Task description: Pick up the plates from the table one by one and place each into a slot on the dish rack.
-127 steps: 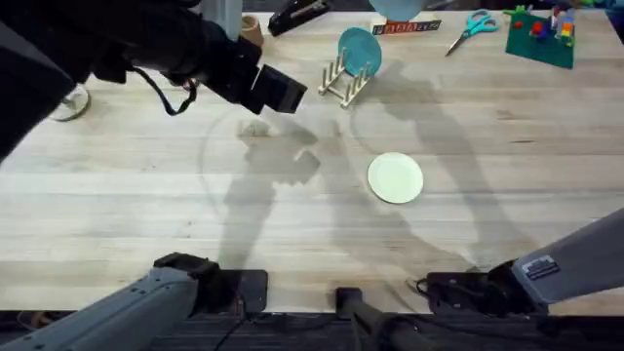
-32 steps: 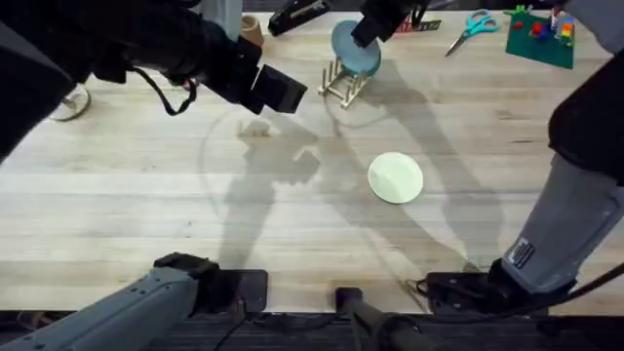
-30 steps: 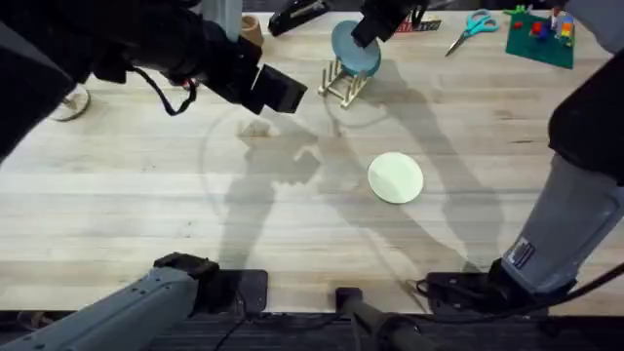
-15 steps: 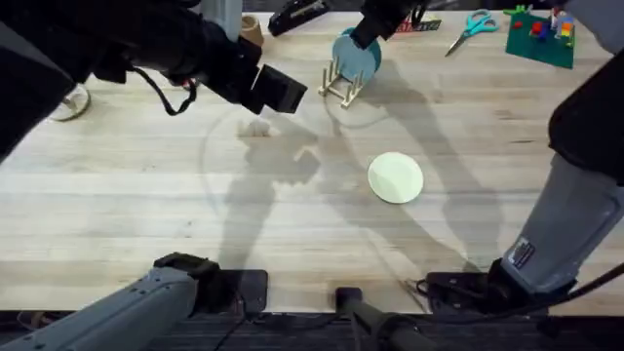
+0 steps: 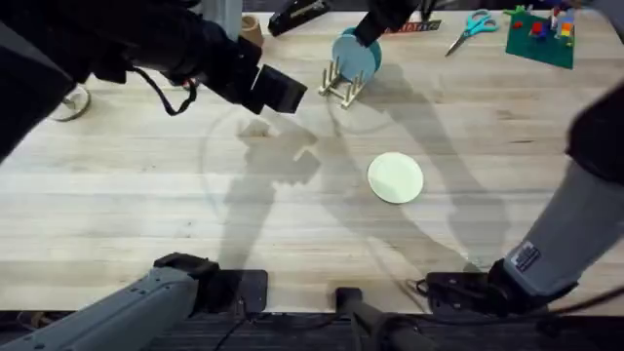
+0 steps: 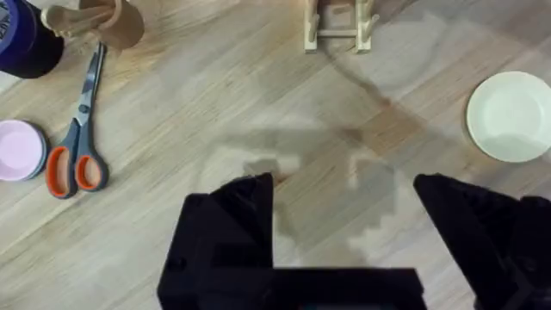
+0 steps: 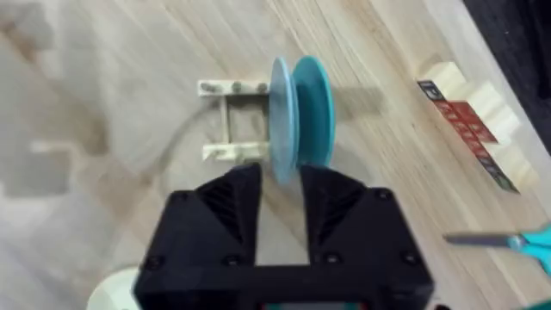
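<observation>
While overhead merges them, two plates (image 7: 284, 120) stand in the rack (image 7: 231, 120).

We count three plates in all: one light blue plate (image 7: 282, 120) and one darker teal plate (image 7: 315, 110) standing side by side in the single dish rack (image 7: 231, 120), and one cream-yellow plate (image 5: 396, 178) lying flat near the middle of the worktop (image 5: 127, 205). We count two pairs of scissors: a teal-handled pair (image 5: 474, 26) toward one o'clock and an orange-handled pair (image 6: 79, 129) in the left wrist view. We also count one small pink dish (image 6: 19, 150) and two arms, each with two black fingers.
</observation>
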Controlling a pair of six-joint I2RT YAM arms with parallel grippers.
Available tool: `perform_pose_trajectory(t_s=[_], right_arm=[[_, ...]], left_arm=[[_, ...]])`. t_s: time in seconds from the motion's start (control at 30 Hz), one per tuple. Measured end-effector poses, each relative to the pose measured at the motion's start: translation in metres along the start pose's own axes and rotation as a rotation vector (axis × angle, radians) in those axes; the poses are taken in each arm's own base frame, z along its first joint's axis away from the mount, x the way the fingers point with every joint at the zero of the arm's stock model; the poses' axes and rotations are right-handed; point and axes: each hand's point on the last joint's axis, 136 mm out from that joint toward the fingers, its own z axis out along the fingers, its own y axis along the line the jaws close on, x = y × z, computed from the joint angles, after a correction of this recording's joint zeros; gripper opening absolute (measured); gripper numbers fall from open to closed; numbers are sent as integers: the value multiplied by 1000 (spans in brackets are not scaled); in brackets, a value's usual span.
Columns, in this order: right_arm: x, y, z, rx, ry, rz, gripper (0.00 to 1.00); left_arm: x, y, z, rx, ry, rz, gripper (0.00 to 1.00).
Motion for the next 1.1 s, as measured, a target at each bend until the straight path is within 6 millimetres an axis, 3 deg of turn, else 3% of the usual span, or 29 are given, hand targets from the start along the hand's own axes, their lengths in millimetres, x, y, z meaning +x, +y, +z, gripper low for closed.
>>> perform_pose_trajectory(t_s=[0.2,0.33,0.53,0.77,0.9,1.1], right_arm=[[4,9,-65,40,-19,-4,502],[14,15,-96,64,-4,1,964],[33,21,-130,77,20,33,993],[59,8,-168,134,2,167,995],[94,18,-180,143,26,236,996],[157,42,-174,123,105,358,995]], left_arm=[[0,0,0,0,0,0,994],[0,0,0,0,0,0,995],[0,0,0,0,0,0,994],[0,-1,0,4,-1,0,994],[-1,-3,0,16,-5,0,993],[-2,-10,0,55,-13,-12,994]])
